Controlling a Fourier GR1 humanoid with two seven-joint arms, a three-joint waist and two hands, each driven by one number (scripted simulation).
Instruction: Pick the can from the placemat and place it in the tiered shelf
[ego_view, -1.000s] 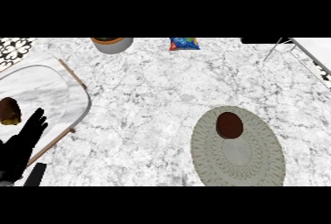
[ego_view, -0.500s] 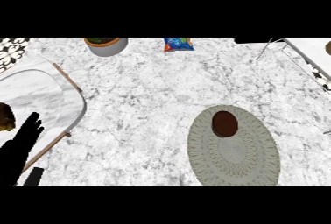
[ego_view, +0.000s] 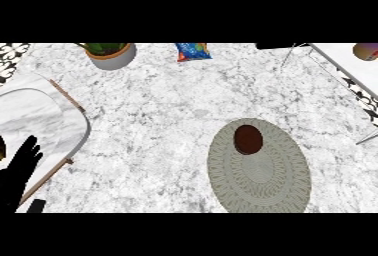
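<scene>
Scene has slid slightly left vs. prev. frame; L hand (ego_view: 18, 176) now sits lower, nearer the lower-left corner.
L to R: L hand at far lower left, released, fingers straight and pointing up, holding nothing, overlapping the lower rim of the marble tray (ego_view: 46, 107) w/ wood edge at mid-left. Plant pot (ego_view: 111, 55) at upper left, snack bag (ego_view: 193, 51) at top centre, well apart from each other. Can (ego_view: 248, 139) stands right of centre, on the upper part of the oval placemat (ego_view: 260, 175), which fills the lower right; nothing touches the can. Tiered shelf (ego_view: 334, 56) at upper right, white top w/ thin wire legs, well apart from can; a round brownish item (ego_view: 367, 51) sits on it at the frame edge, can't tell what it is.
</scene>
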